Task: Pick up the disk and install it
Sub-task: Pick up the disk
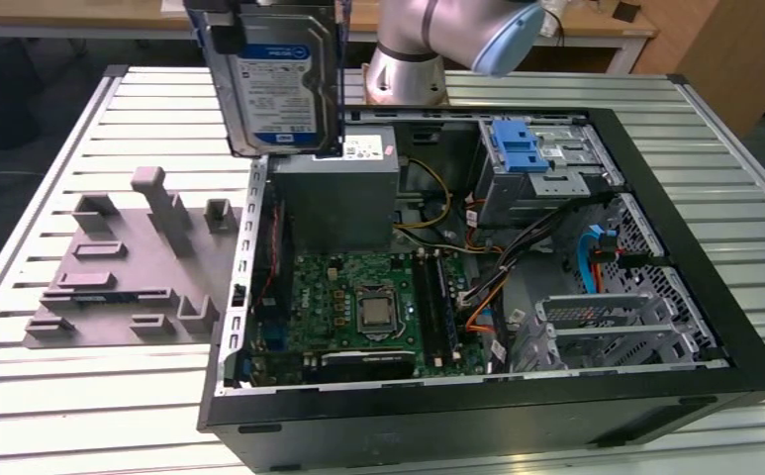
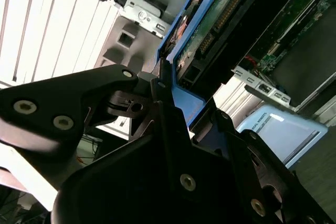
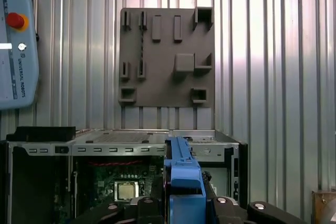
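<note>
Disk (image 1: 280, 89) hung upright in mid-air, label side to the exterior cam. It was over the case (image 1: 461, 421) wall on the exterior view's left, just above the PSU box (image 1: 335, 188). Claw (image 1: 266, 12) was clamped on the disk's upper end, but the frame edge cut off most of it, so the grip was hard to make out there. In the second wrist view, claw (image 2: 176, 95) fingers (image 2: 105, 90) pressed either side of the disk (image 2: 220, 22). Blue rail and green board underside showed; the rest was hid behind the black claw body. In the first wrist view, disk (image 3: 184, 179) was seen edge-on as a blue strip betw. claw (image 3: 184, 205) parts, w/ grey fixture plate (image 3: 165, 56) on the slatted table (image 3: 283, 77) beyond. Drive cage (image 1: 534, 148) w/ blue latch sat inside the case, well apart from the disk. Arm (image 1: 422, 45) was cropped at the top. Mobo (image 1: 362, 307) was partly hid by cables.
</note>
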Robot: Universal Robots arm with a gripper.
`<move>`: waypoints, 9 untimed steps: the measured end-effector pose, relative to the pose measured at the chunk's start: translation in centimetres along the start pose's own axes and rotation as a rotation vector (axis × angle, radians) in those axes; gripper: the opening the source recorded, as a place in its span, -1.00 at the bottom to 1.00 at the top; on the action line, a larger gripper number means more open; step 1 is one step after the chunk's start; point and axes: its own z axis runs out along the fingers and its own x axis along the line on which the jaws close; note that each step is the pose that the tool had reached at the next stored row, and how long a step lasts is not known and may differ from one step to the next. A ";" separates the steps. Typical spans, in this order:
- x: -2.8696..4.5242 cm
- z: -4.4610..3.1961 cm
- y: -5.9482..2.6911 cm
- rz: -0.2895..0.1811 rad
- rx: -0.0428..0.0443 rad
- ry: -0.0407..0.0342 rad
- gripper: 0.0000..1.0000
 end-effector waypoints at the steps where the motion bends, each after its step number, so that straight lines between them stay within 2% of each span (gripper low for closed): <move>1: 0.00 0.00 -0.45 0.000 0.0000 0.0000 -0.27; 9: -0.06 -0.02 -4.09 0.000 -0.0001 0.0001 -0.27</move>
